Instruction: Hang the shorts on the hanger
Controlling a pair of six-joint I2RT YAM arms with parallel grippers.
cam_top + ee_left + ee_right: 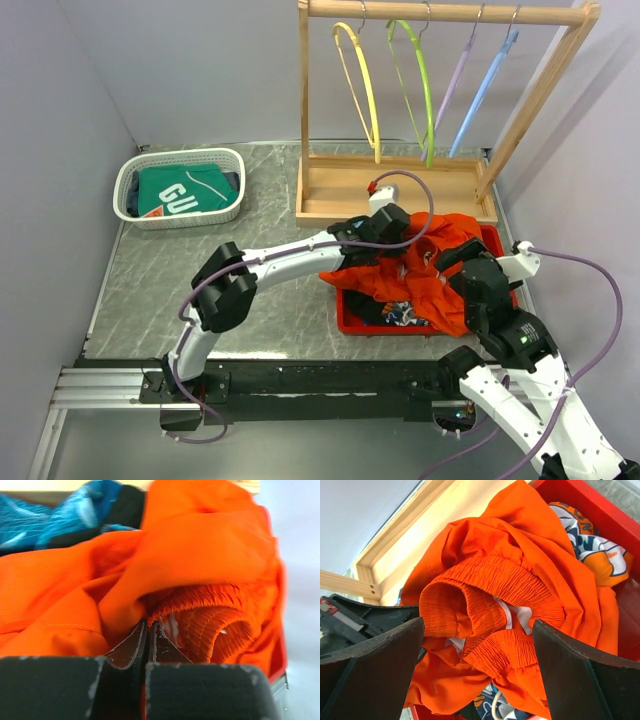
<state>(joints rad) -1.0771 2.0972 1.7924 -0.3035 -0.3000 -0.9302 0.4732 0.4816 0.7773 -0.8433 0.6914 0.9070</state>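
On the worktop (280, 300) I find the wooden rack (400, 190) at the rear, with the red tray (345, 322) just before it. The shorts (440, 270) lie crumpled in that tray, and the hanger (368, 95) hangs from the rack's rail. My left gripper (148, 626) is closed at the waistband, apparently pinching a fold, though that view is blurred. My right gripper (477, 625) hovers above, jaws wide apart.

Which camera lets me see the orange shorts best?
The right wrist view: the shorts fill it, sharp, with the ruffled waistband plain to see. The top view shows them small, a crumpled heap in the red tray. The left wrist view is too close and blurry, just orange folds.
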